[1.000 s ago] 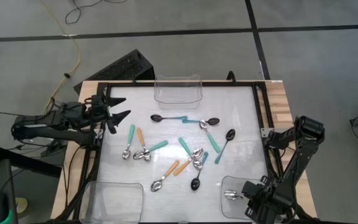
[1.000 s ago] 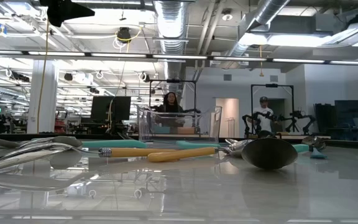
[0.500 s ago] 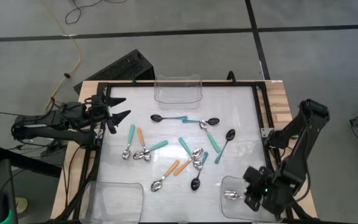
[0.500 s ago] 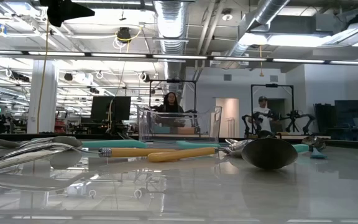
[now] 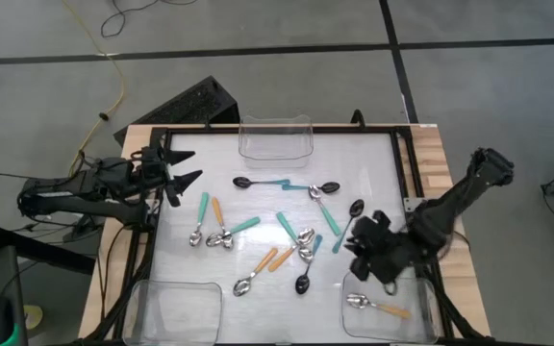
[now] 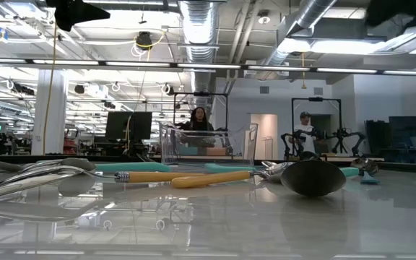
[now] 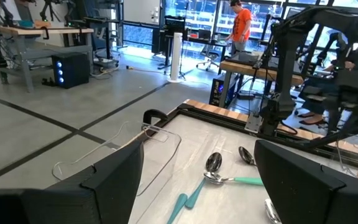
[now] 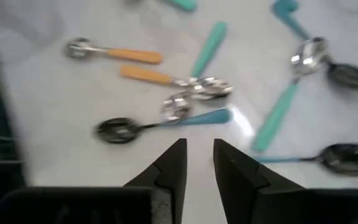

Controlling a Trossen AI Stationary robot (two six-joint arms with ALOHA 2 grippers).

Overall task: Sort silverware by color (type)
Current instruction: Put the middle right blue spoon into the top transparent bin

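Note:
Several spoons lie flat and scattered on the table's middle (image 5: 277,231): orange-handled silver ones (image 5: 267,261), teal-handled silver ones (image 5: 323,188) and teal-handled black ones (image 5: 305,277). One orange-handled silver spoon (image 5: 375,306) lies in the near right bin. My right gripper (image 5: 352,250) hovers over the table beside the pile's right side, open by a narrow gap and empty (image 8: 197,168). Just ahead of it lies a black spoon with a teal handle (image 8: 160,126). My left gripper (image 5: 188,165) waits open and empty above the table's far left part (image 7: 197,177).
Three clear plastic bins sit at the table's edges: one at the far middle (image 5: 275,137), one at the near left corner (image 5: 173,308), one at the near right corner (image 5: 421,288). A black frame (image 5: 400,163) rims the table. People stand in the room behind (image 6: 198,119).
My right arm has swung from over the near right bin toward the table's far edge and left, and now hangs beside the spoon pile. The orange-handled spoon in that bin, covered before, now shows in full. The left arm has kept still.

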